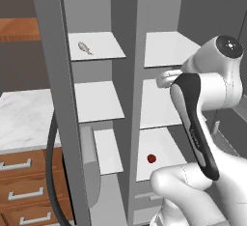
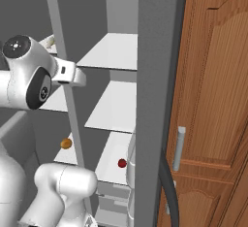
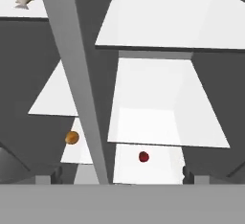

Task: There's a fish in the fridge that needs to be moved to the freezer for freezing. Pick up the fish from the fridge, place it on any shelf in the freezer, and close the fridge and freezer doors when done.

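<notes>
Grey-tan fish (image 1: 85, 48) already lies on the top shelf (image 1: 103, 46) of the freezer (image 1: 91, 104); gripper spread wide, holding nothing; both doors remain unclosed.

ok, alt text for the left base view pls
An open grey side-by-side unit: the fish lies on the top shelf of the narrower freezer at left. A small dark-red ball sits low in the wider fridge at right, where the white robot arm rises in front.
</notes>
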